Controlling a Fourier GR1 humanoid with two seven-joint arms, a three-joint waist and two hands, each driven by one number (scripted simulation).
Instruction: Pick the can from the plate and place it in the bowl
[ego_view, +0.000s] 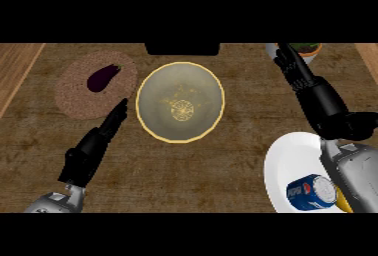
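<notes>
While the blue can (311, 192) is seen lying on its side on the white plate (291, 155), down at the lower right of the worktop (221, 170), both hands are held apart from it. The can's silver end is turned to the right, and a yellow object (344, 201), too hidden to be named, is glimpsed just beside it. The plate's right part is crossed by the grey right forearm (356, 167), brought in from the lower edge. The right hand (322, 100) is stretched away up the worktop, well beyond the can. Its fingers (289, 62) are held straight and close together, curled round nothing, with the tips near a potted plant (304, 49) at the far edge.

Over at the centre, the yellow-rimmed bowl (166, 85) is set well apart from the plate. The left hand (87, 152) is placed to the bowl's lower left, its fingers (116, 114) straight, together and slanted up to the right. Their tips are found between the bowl's left rim and a woven mat (81, 100). An aubergine (103, 78) is laid on that mat.
</notes>
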